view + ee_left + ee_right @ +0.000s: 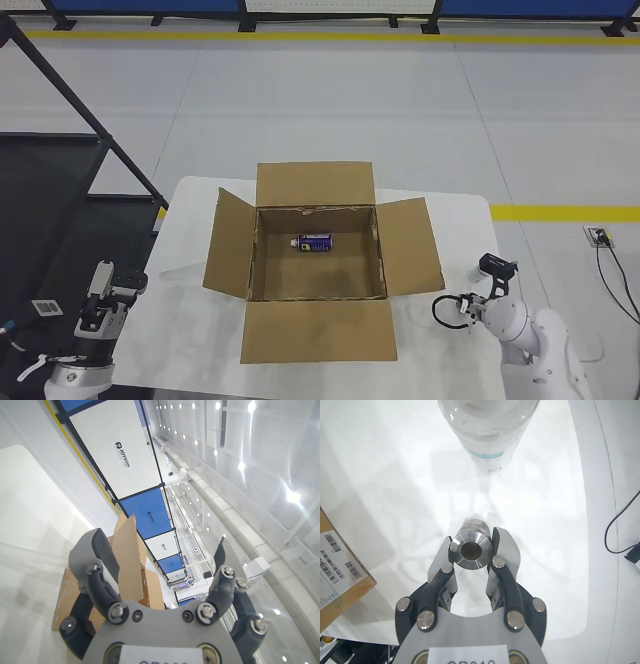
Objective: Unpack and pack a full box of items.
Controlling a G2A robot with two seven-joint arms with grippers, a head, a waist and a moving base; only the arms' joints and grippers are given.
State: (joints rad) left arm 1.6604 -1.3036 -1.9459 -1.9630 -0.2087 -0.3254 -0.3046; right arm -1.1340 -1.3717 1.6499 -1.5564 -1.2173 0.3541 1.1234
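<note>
A brown cardboard box (316,345) sits mid-frame with its flaps splayed and a small blue-labelled can (314,242) lying inside. The right jaws are starting to open around a shiny, hollow-ended metal cylinder (471,540); the left jaws are spread and empty.

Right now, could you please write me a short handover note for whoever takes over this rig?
Left gripper open, empty, off the edge of the table.
Right gripper starting to open around a metal cylinder on the table beside the box; a clear bottle sits just beyond.
The box is open, one small can inside.
Done: cylinder and bottle are out.
Left: probably the can out, then everything packed back.
</note>
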